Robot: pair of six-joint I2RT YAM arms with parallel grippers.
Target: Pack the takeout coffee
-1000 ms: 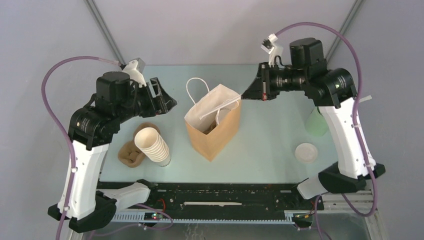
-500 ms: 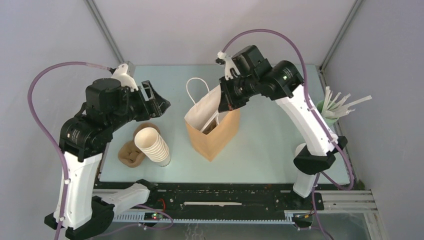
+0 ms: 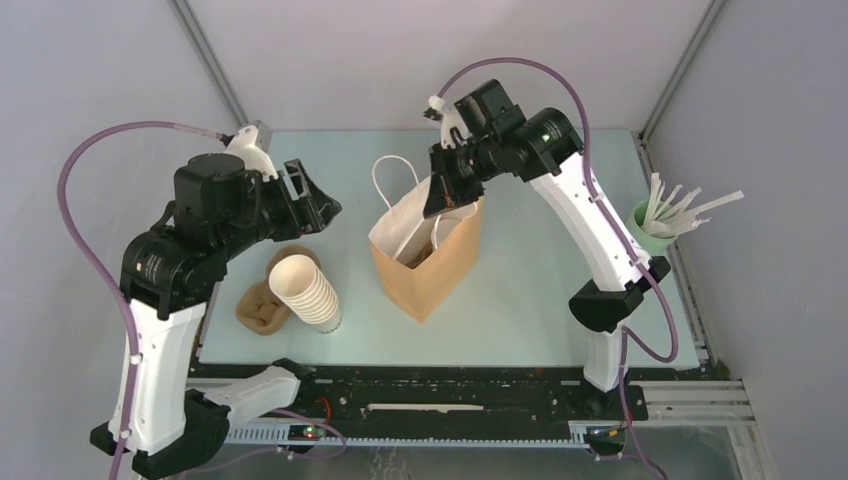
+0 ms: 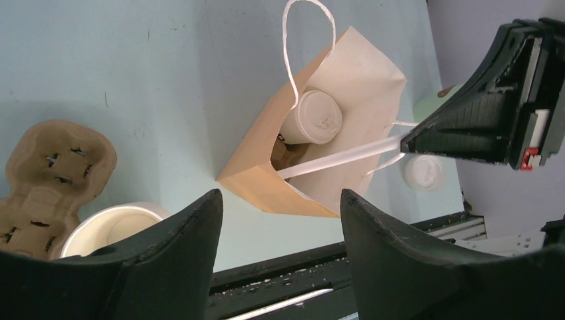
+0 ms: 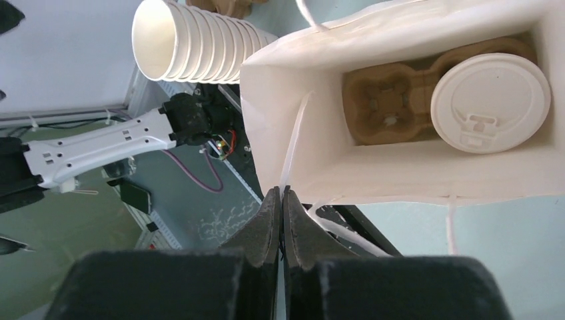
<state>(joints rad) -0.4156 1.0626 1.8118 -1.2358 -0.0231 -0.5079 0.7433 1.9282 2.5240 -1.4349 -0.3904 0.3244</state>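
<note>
**Coffee bagged; right arm nearer**

The left gripper (image 3: 322,200) is kept left of the paper bag (image 3: 425,275), jaws wide and empty. The takeout coffee (image 5: 492,103) is seated upright inside (lid up, in a cardboard carrier (image 5: 386,107)). A white wrapped straw is pinched by the right gripper (image 5: 281,195) at the rim.

A pale teal tabletop (image 3: 540,290) spreads beneath the right claw (image 3: 433,212); plain grey-lilac walls (image 3: 400,60) rise beyond it; slanting metal struts (image 3: 210,65) stand in the corners either side of it; a black rail (image 3: 440,385) runs along the table's edge on its near side; the light is soft and even.
</note>
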